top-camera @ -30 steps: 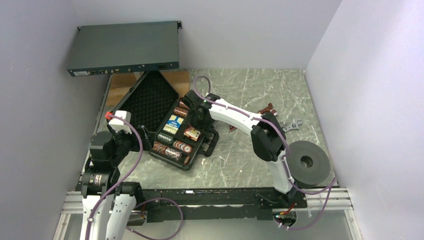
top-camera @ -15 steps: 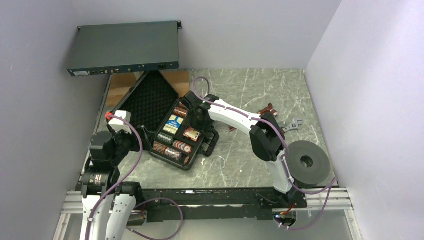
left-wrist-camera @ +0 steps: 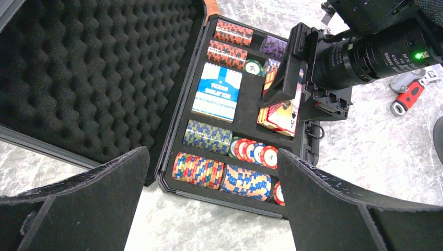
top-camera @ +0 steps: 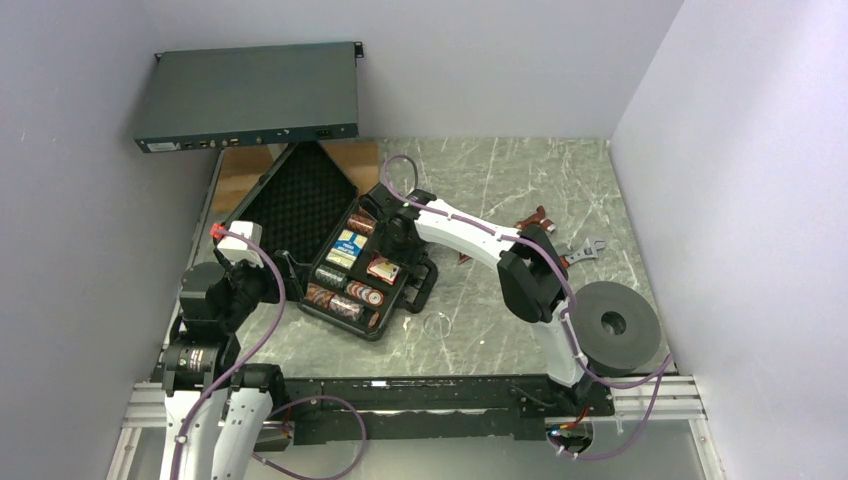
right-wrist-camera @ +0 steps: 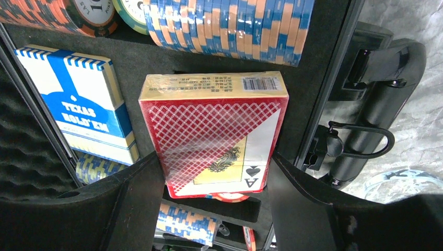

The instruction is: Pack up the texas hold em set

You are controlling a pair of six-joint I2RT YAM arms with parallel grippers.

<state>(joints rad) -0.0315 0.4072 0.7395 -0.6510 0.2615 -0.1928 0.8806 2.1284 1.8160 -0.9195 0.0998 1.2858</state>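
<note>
R gripper [right-wrist-camera: 215,162] clamped on red box [right-wrist-camera: 209,125], held tilted over case's [left-wrist-camera: 94,78] handle-side slot. L gripper [left-wrist-camera: 211,154] wide open, empty, hovering off case's near edge. Risk: box still tilted in slot. Let go now & box prob sits proud or slides, lid won't shut flat.

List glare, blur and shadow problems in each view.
Top external: even light, sharp, no glare; the foam of the black case shows little detail. Left wrist: chips crisp, left pincer close to the lens dark and soft-edged. Right wrist: cellophane glare streaks the red card box; right pincer dark and blurred.
</note>
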